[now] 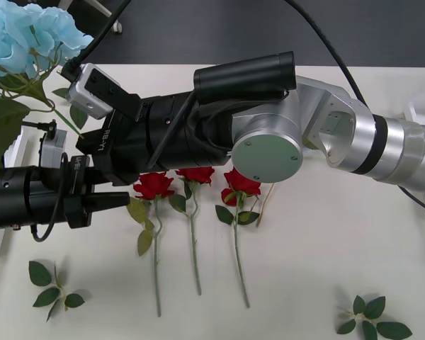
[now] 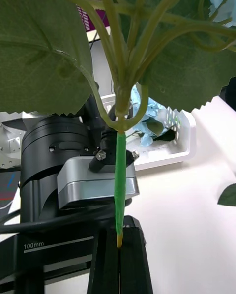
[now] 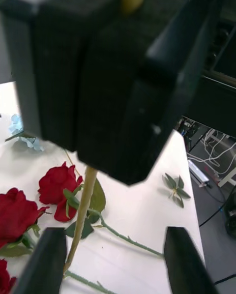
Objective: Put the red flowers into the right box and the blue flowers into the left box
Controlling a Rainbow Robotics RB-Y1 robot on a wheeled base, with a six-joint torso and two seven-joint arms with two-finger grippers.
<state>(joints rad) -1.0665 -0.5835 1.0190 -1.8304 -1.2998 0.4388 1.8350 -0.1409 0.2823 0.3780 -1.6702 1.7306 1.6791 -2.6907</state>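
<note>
Plain white table [image 1: 319, 262] for the work surface, evenly lit, no harsh shadows. Behind its far edge there's a dark grey floor [image 1: 219, 32]. Off the table's side the left wrist view catches some white cables [image 3: 209, 149] tangled on the floor beside a dark cabinet [image 3: 216, 85].

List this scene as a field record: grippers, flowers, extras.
right gripper: shut on the blue flower stem, reached across to the left
left gripper: open, close beside the right one
red flowers: three, lying side by side on the table
leaf sprigs: three, two along the near edge and one at the far left
</note>
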